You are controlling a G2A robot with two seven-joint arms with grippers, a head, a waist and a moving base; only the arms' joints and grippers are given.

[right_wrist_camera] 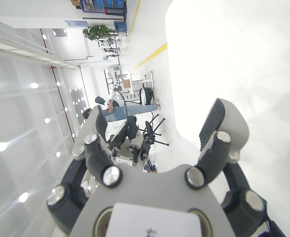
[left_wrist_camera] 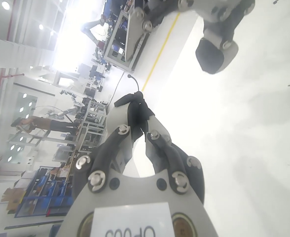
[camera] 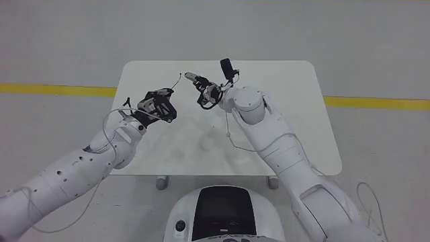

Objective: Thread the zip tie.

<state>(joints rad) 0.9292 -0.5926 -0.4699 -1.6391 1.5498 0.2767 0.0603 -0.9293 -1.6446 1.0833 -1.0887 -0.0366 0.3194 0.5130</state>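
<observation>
The white table (camera: 289, 107) is seen from above, with both arms brought in over its far-left part. The right gripper (camera: 211, 74) is held above the table's far middle, and its jaws are spread wide with nothing gripped between them. In its wrist view, one ribbed pad (right_wrist_camera: 212, 119) can be made out well apart from the other.

Just to the left of it and a little nearer, the left gripper (camera: 166, 95) is raised clear of the tabletop. Its fingers are pressed together, and the zip tie (camera: 177, 79) is pinched at their tips.

The zip tie is a thin black strip, held in the air rather than laid on the table. Its long axis runs from near-left to far-right, and the free end is pointed away from the fingertips towards the far side and the open right gripper. A gentle curve is seen along the strip, with a small thickened end at its tip. A gap is left between that tip and the right gripper, so the two are near but not touching.
</observation>
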